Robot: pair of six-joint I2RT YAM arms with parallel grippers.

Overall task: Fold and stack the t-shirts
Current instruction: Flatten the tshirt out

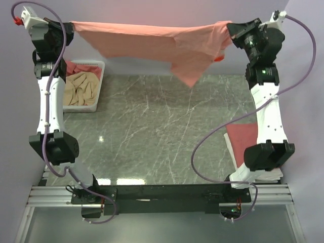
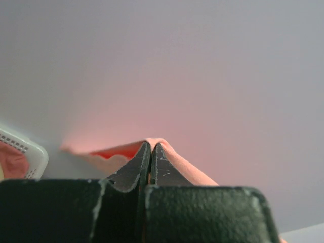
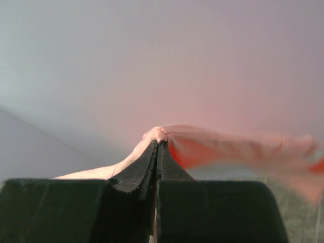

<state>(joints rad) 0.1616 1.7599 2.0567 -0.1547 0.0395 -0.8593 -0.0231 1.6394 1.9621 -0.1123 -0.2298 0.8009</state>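
Observation:
A salmon-pink t-shirt point(image 1: 157, 43) hangs stretched in the air at the back of the table, held at both ends. My left gripper point(image 1: 71, 25) is shut on its left end; in the left wrist view the cloth point(image 2: 179, 162) is pinched between the closed fingers point(image 2: 134, 169). My right gripper point(image 1: 229, 28) is shut on its right end; in the right wrist view the cloth point(image 3: 223, 144) drapes over the closed tips point(image 3: 158, 144). The shirt's lower part sags to a point near the middle right. A folded rose-red t-shirt point(image 1: 242, 142) lies at the right, partly behind my right arm.
A white lattice basket point(image 1: 99, 86) stands at the back left with a beige-tan shirt point(image 1: 81, 88) and some rose-red cloth point(image 1: 83, 66) inside. The grey marble table point(image 1: 152, 131) lies below the hanging shirt. Purple walls surround the table.

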